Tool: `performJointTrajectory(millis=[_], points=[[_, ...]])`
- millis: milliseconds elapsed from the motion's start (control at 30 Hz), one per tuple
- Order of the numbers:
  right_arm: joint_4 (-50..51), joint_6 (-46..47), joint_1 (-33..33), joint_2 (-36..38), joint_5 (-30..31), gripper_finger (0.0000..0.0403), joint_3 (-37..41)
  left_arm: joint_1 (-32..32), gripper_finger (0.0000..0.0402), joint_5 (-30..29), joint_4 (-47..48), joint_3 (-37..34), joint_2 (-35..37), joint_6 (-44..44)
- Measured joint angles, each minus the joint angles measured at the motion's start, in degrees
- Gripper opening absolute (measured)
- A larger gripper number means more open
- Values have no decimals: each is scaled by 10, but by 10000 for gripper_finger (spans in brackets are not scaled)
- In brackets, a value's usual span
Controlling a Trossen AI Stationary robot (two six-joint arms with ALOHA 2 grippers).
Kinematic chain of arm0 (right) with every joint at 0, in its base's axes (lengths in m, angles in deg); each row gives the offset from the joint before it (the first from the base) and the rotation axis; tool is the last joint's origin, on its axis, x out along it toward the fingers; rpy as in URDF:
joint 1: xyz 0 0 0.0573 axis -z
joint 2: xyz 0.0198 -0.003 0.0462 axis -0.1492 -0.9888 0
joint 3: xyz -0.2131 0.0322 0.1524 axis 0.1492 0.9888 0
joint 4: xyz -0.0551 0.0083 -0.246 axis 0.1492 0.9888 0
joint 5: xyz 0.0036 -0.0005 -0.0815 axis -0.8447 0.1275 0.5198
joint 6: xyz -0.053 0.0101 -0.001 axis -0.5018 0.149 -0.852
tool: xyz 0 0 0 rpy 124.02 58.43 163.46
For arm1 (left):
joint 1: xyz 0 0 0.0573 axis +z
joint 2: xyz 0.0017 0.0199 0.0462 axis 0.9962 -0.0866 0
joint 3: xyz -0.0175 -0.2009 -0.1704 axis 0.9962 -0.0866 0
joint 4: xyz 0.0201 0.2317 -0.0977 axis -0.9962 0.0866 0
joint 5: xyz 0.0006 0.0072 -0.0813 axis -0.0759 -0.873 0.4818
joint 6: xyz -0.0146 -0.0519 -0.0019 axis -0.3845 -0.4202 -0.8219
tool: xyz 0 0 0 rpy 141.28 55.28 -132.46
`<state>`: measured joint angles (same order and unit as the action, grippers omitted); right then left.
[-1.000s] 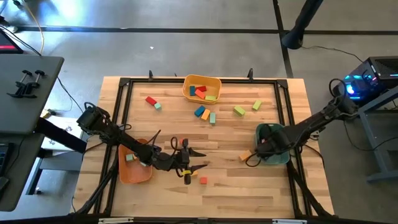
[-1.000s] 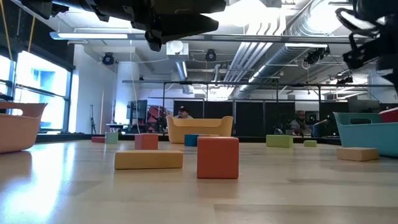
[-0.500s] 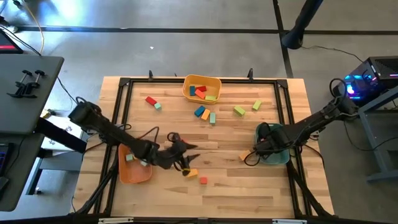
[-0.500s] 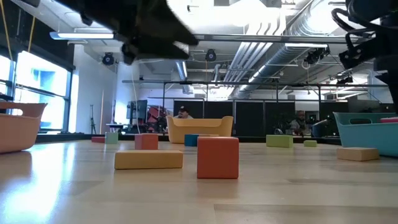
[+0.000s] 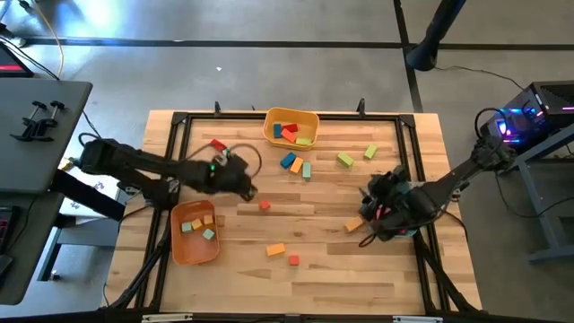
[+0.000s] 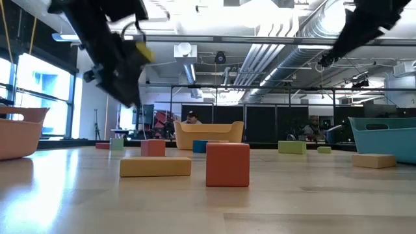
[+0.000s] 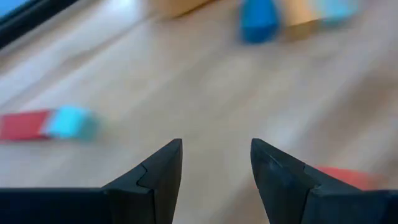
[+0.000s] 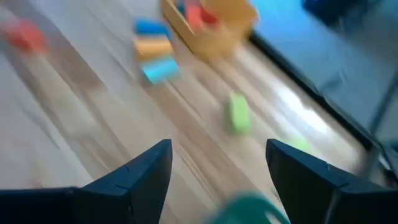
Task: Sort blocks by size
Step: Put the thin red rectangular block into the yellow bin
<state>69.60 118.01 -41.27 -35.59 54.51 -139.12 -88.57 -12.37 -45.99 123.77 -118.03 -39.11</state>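
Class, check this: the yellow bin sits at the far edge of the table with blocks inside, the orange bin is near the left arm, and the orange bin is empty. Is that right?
Not quite. The orange bin is not empty: the high view shows a few blocks inside it. The rest stands: the yellow bin is at the table's far edge with blocks in it, and the orange bin lies near the left arm.

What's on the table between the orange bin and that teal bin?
In the high view, between the orange bin and teal bin: an orange block and a small red block.

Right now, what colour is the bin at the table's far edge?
Yellow bin; clearest in the high view.
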Motion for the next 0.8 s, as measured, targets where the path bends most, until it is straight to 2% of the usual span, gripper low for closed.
performJointTrajectory(millis=[100,400,633,800], points=[[-107,-64,-12,0,38,254,18,74,174,16,34,-1,-1,36],[-417,-234,-16,-20,33,254,102,253,187,86,28,-2,-1,192],[-522,-239,-16,-28,19,254,154,320,226,131,9,-2,-1,246],[-567,-239,-16,-28,15,254,176,342,234,145,8,-2,-5,258]])
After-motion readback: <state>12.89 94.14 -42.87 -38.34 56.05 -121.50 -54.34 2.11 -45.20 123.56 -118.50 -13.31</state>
